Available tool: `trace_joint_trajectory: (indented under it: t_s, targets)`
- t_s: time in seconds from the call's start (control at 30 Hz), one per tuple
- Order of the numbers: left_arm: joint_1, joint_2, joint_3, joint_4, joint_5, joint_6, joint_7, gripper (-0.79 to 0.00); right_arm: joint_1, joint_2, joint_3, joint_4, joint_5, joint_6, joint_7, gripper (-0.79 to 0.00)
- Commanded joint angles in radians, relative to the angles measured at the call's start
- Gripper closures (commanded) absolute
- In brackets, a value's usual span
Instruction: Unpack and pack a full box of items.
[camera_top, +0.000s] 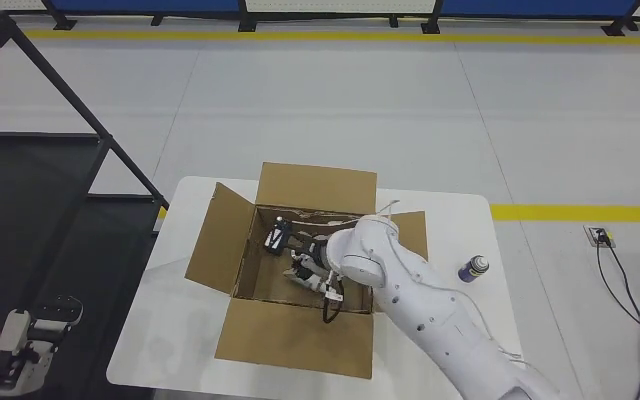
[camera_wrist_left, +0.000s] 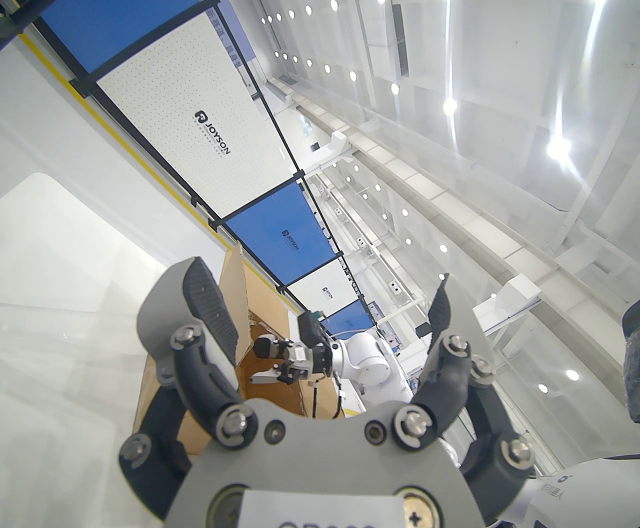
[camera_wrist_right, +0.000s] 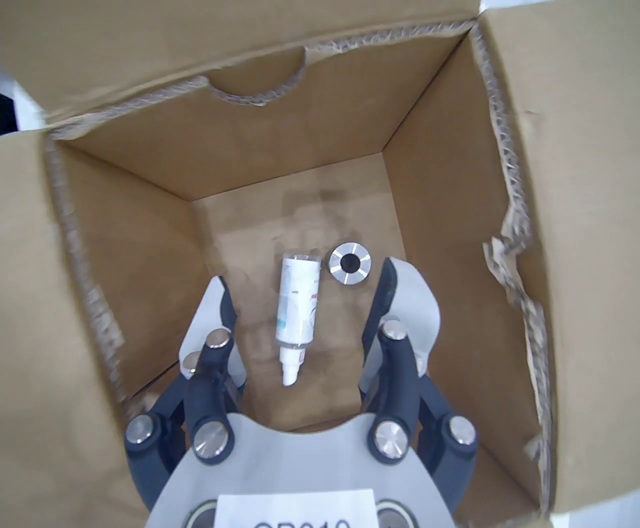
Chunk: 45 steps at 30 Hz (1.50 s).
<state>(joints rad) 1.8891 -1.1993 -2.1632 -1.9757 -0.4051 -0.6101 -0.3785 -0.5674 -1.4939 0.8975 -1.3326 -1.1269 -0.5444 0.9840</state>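
Right gripper: fingers spread wide, nothing held, wrist angled down into the cardboard box. The pads hang above the box floor on either side of a spray bottle and do not touch it. In the top view the right arm comes in over the box's near right corner with the elbow bent.

Left gripper: also spread open and empty. It sits well apart from the box, beyond its left flap, with the fingers tilted upward past the box.

Obstructed or unclear: in the top view the right arm covers most of the box interior, and the contents cannot be seen from there. The bottle's print is too blurred to make out. Whether the bottle touches the metal ring cannot be judged.

Materials and shapes: the box is brown corrugated board with all four flaps folded outward. Its rim edges are ragged and torn, and one flap edge has a half-round cut-out. The bottle is a white cylinder with a narrow nozzle, lying flat on the box floor. The ring is short and silver, with a dark bore and radial slots, and lies just beside the bottle's wide end. A small can with a dark body and pale top stands upright on the white table, outside the box to its right.
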Motion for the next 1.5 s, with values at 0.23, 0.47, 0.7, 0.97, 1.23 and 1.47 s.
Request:
trace_joint_trajectory:
  t_s: [0.23, 0.47, 0.7, 0.97, 1.23, 1.47]
  targets:
    - [0.000, 0.000, 0.000, 0.000, 0.000, 0.000, 0.000, -0.785, -0.565, 0.114, 0.539, -0.706, -0.115, 0.080, -0.110, -0.785]
    - [0.000, 0.000, 0.000, 0.000, 0.000, 0.000, 0.000, -0.785, -0.734, 0.132, 0.831, -0.700, -0.111, 0.251, -0.273, -0.785]
    - [0.000, 0.000, 0.000, 0.000, 0.000, 0.000, 0.000, -0.785, -0.697, 0.150, 0.910, -0.472, -0.118, 0.265, -0.253, -0.785]
    - [0.000, 0.000, 0.000, 0.000, 0.000, 0.000, 0.000, -0.785, -0.568, 0.161, 0.861, -0.213, -0.176, 0.315, -0.239, -0.785]
    - [0.000, 0.000, 0.000, 0.000, 0.000, 0.000, 0.000, -0.785, -0.475, 0.175, 0.843, -0.059, -0.187, 0.307, -0.204, -0.376]
    - [0.000, 0.000, 0.000, 0.000, 0.000, 0.000, 0.000, -0.785, -0.446, 0.185, 0.837, -0.020, -0.155, 0.275, -0.200, 0.000]
